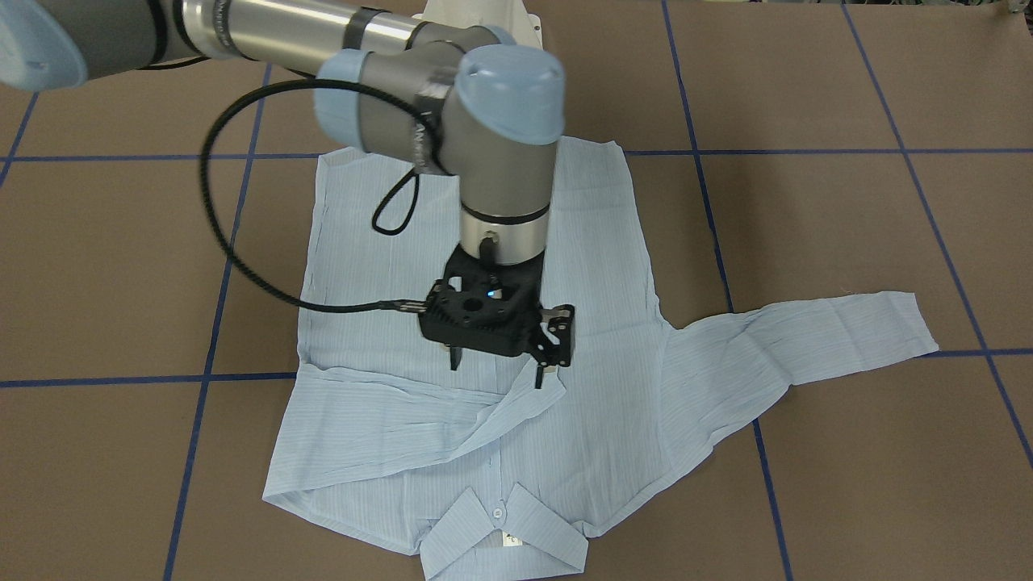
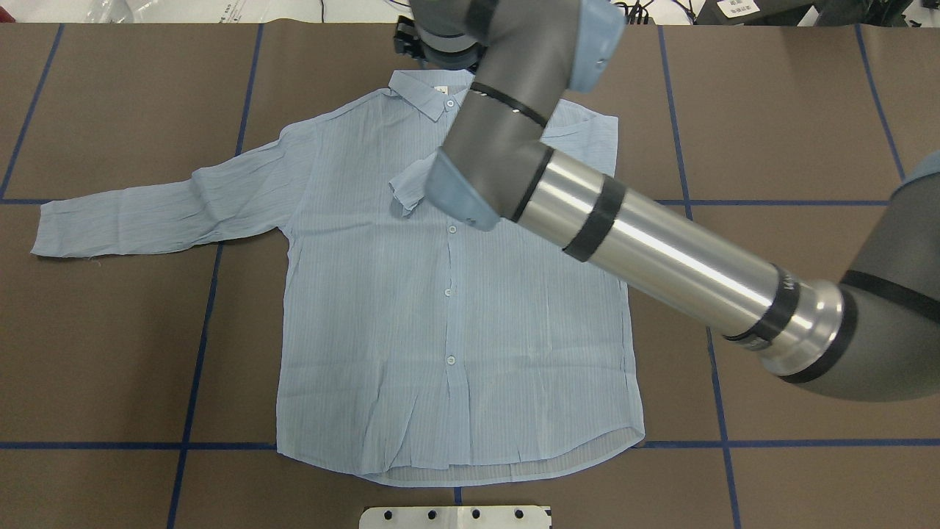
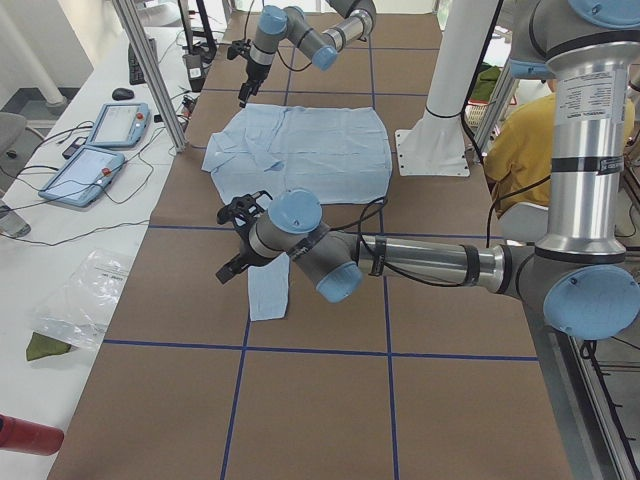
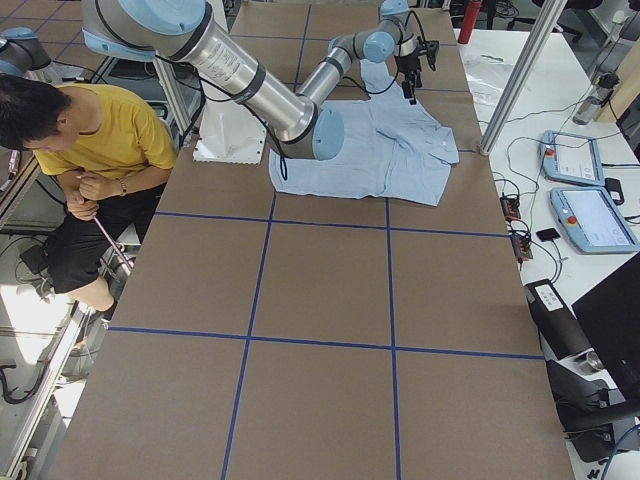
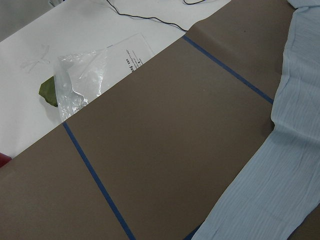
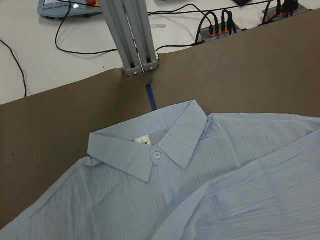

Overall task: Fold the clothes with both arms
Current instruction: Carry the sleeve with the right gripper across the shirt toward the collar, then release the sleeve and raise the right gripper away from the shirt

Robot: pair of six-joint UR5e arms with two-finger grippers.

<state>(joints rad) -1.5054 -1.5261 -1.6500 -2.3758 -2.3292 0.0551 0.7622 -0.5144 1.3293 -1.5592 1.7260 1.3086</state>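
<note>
The pale blue striped shirt (image 1: 613, 363) lies flat, buttoned front up, collar (image 6: 165, 150) toward the operators' side. One sleeve is folded across the chest, with its cuff (image 1: 533, 399) near the middle. The other sleeve (image 2: 147, 213) is stretched out sideways. My right gripper (image 1: 496, 375) hangs high above the folded cuff, open and empty. My left gripper (image 3: 235, 258) shows only in the exterior left view, raised beside the end of the stretched sleeve (image 3: 266, 292). It is open. The left wrist view shows that sleeve (image 5: 280, 185) on brown paper.
Brown paper with blue tape lines (image 2: 205, 444) covers the table. The white pedestal base (image 3: 435, 150) stands behind the shirt. A seated person in yellow (image 4: 90, 130) is beside the robot. Pendants (image 4: 590, 210), a plastic bag (image 5: 85, 75) and an aluminium post (image 6: 135, 35) are along the operators' side.
</note>
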